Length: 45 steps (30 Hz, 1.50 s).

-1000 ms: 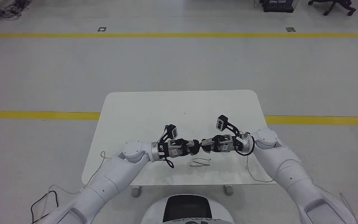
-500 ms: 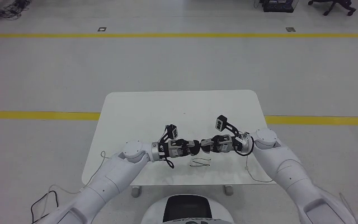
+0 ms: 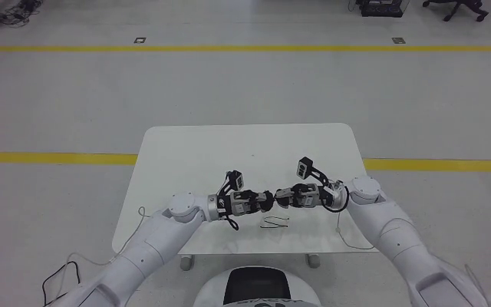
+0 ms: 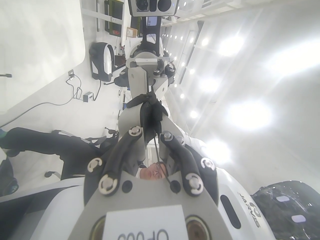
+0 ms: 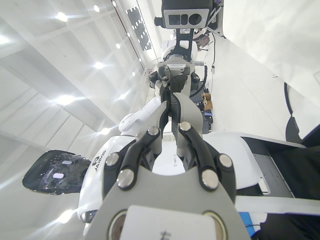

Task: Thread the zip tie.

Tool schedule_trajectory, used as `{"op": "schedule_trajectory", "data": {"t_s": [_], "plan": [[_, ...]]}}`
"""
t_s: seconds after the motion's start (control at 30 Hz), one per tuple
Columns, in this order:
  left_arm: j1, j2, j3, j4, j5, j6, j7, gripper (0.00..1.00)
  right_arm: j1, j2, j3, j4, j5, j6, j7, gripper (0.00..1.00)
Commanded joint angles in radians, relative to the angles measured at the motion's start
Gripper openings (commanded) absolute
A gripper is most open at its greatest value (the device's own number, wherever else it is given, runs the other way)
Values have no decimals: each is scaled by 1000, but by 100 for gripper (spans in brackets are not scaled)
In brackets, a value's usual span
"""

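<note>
Three zip ties: one zip tie (image 4: 156, 148) between the pincers, two loose zip ties (image 3: 275, 222) on the single tabletop (image 3: 192, 153). Two pincers: left pincer (image 3: 269, 201), right pincer (image 3: 281, 199).

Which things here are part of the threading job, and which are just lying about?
In the job:
zip tie, held where the claws meet
left claw
right claw

Lying about:
two black strands, loose on the table

print | left label (image 4: 147, 222) on left gripper (image 4: 150, 106) base: cut off, unreadable | right label (image 5: 165, 226) on right gripper (image 5: 168, 101) base: cut off
</note>
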Motion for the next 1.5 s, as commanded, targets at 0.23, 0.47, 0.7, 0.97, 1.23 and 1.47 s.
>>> {"op": "schedule_trajectory", "data": {"t_s": [0.23,0.47,0.7,0.97,1.23,1.47], "plan": [[11,7,-16,10,60,-79,36,0,-17,14,41,-12,-13,-10,-4,100],[15,10,-21,13,66,-116,13,0,-17,14,41,-12,-13,-10,-4,100],[23,18,-34,12,188,-161,93,0,-17,14,41,-12,-13,-10,-4,100],[87,34,-140,-49,315,-161,91,0,-17,14,41,-12,-13,-10,-4,100],[112,11,-186,-72,361,-161,93,0,-17,14,41,-12,-13,-10,-4,100],[111,9,-186,-72,362,-161,94,0,-17,14,41,-12,-13,-10,-4,100]]}}
